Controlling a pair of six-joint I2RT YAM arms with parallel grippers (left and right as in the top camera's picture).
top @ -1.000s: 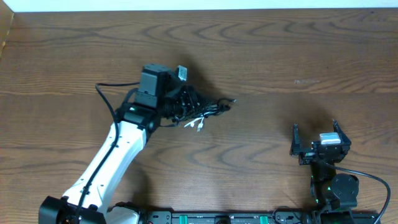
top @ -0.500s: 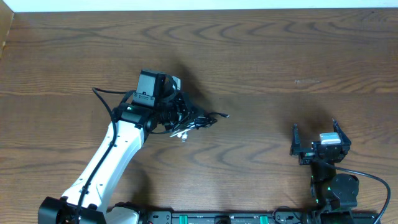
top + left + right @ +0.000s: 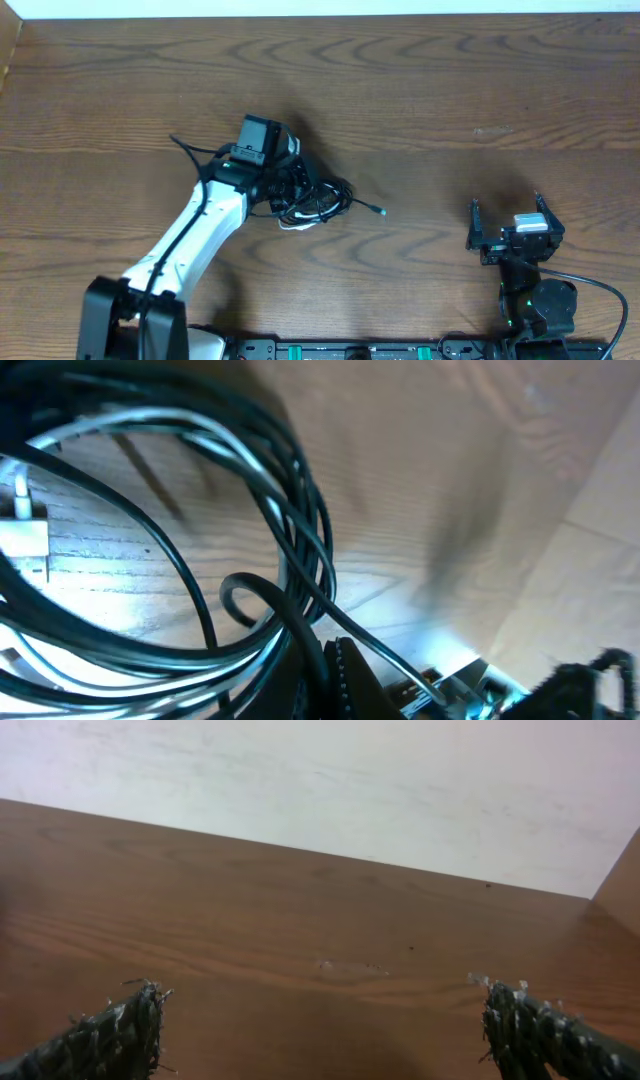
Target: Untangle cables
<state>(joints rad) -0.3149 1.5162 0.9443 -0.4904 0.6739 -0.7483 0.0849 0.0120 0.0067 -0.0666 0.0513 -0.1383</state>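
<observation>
Cables [image 3: 318,203] hang bunched left of the table's [image 3: 450,90] centre, long axis left to right. One black end trails right to its plug [image 3: 382,211]; the white cable [image 3: 296,224] shows at the near edge. Your left tool [image 3: 288,186] is clamped on the cables. Your right tool [image 3: 507,210], well apart at near right, gapes wide and holds nothing.

You have the cables [image 3: 318,203] bunched above the desk [image 3: 450,100] left of centre, held by the left tool [image 3: 292,188], whose arm [image 3: 190,245] reaches in from the front left. One plug end [image 3: 382,211] trails out just right of the bunch. The right tool [image 3: 508,222] sits well apart, near the front right edge
</observation>
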